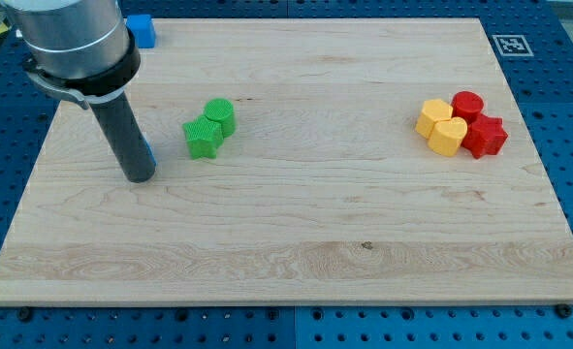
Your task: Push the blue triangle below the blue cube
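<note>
My tip point(139, 178) sits on the wooden board point(296, 262) near the view's left. It is just a dark rod with no jaws, so it holds nothing. A small bit of the blue triangle point(146, 152) peeks out at the rod's right side, touching it, and the rod hides the rest.

A little to the right sit a green star point(202, 138) and a green round block point(220, 115), touching each other. Far on the view's right, two yellow blocks point(441, 126) and two red blocks point(478, 124) huddle together.

At the view's top left, behind the arm, sits the blue cube point(142, 30) at the board's far edge.
</note>
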Controlling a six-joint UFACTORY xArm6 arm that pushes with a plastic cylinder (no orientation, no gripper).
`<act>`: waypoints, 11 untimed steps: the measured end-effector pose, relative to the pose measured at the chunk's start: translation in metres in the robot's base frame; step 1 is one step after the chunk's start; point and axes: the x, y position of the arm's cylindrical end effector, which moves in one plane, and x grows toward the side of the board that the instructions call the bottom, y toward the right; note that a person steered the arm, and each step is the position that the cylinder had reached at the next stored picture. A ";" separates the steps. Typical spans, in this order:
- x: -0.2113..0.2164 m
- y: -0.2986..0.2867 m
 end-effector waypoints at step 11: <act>-0.135 -0.010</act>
